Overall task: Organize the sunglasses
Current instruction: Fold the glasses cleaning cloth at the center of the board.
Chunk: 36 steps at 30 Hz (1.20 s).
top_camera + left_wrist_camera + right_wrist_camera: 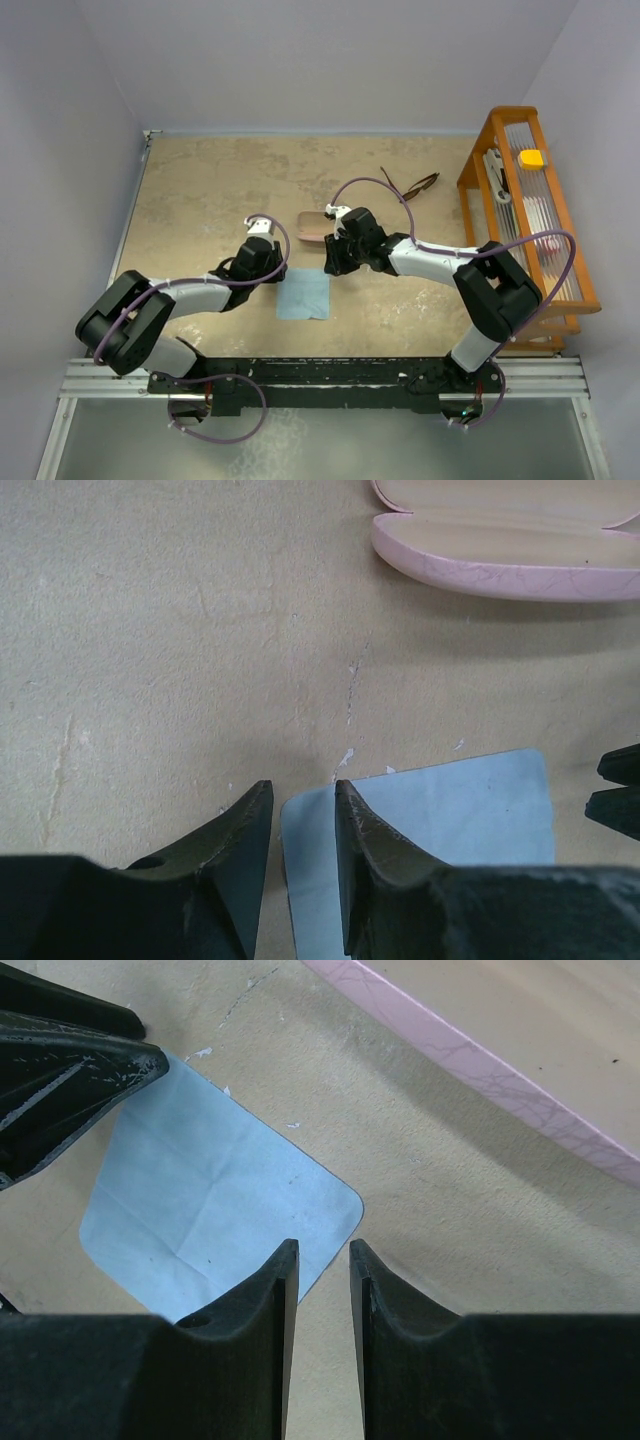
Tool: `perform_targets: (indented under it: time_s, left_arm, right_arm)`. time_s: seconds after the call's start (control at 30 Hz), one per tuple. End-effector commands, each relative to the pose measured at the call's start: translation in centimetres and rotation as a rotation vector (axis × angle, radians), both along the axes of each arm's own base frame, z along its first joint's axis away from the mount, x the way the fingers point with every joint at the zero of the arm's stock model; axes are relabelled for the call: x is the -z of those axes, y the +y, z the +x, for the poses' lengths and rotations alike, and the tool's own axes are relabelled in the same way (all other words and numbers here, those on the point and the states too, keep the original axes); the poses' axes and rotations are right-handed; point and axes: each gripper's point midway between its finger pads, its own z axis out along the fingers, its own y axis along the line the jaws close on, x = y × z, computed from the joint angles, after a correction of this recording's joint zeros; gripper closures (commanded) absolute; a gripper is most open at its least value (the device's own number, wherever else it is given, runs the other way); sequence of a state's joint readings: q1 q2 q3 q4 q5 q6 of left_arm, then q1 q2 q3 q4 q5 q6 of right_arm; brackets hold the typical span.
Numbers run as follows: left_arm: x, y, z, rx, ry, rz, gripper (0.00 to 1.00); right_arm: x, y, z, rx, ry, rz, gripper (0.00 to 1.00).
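Nearest the arm bases lies the light blue cloth [305, 293], flat on the tabletop [210, 180] on the near side of the pink case [500, 565]. Both arms are bent in over it.

The left pincer [301, 785] hangs at the cloth's near-right corner as seen from the case. Its fingers stand a narrow gap apart and hold nothing. The right pincer [324, 1245] hangs at the opposite corner, just in front of the case. It too has a narrow gap and is empty.

The case lies open, with its cream lining facing up. The sunglasses [412, 187] lie beyond the case and to its right, well apart from both pincers. They are unfolded, with one temple arm splayed toward the back wall. Farther right of the case stands an orange rack [475, 170].

Nothing is packed yet, so the step in hand is probably fetching the glasses, and the right arm is the closer one.

- **Opening:** the right pincer should spread wider before it descends, since the present gap looks too tight to straddle the frame.
- **Grip:** taking the frame at the bridge or a hinge would keep pressure off the lenses and the thin temples, which likely flex.
- **Case:** it is light and may skid, so the left pincer could steady its rim.
- **Path:** the carry should stay clear of the raised lid.
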<state>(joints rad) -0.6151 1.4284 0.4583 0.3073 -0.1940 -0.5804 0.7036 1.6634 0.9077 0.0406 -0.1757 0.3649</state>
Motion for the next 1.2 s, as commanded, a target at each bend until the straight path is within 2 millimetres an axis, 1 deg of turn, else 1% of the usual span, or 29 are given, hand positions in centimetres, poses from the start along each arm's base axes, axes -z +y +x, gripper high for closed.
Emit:
perform_targets:
  time_s: [0.0, 0.13, 0.3, 0.57, 0.83, 1.17]
  left_arm:
    - [0.2, -0.5, 0.0, 0.038, 0.014, -0.001, 0.72]
    - [0.5, -0.3, -0.3, 0.036, 0.025, 0.003, 0.74]
    - [0.7, -0.1, -0.5, 0.033, 0.04, 0.015, 0.79]
    - [0.9, 0.2, -1.0, 0.024, 0.053, 0.02, 0.78]
    - [1.4, 0.9, -1.4, 0.014, 0.069, 0.046, 0.75]
    - [2.0, 0.7, -2.4, 0.017, 0.101, 0.046, 0.78]
  right_arm:
    - [-1.2, 0.5, 0.8, -0.013, -0.032, 0.02, 0.7]
    - [-1.2, 0.5, 0.8, -0.015, -0.029, 0.022, 0.71]
    - [-1.2, 0.6, 0.7, -0.015, -0.026, 0.025, 0.71]
    - [-1.1, 0.6, 0.7, -0.015, -0.019, 0.026, 0.71]
    - [-1.0, 0.6, 0.6, -0.018, -0.014, 0.024, 0.71]
    - [-0.9, 0.8, 0.6, -0.022, -0.009, 0.027, 0.71]
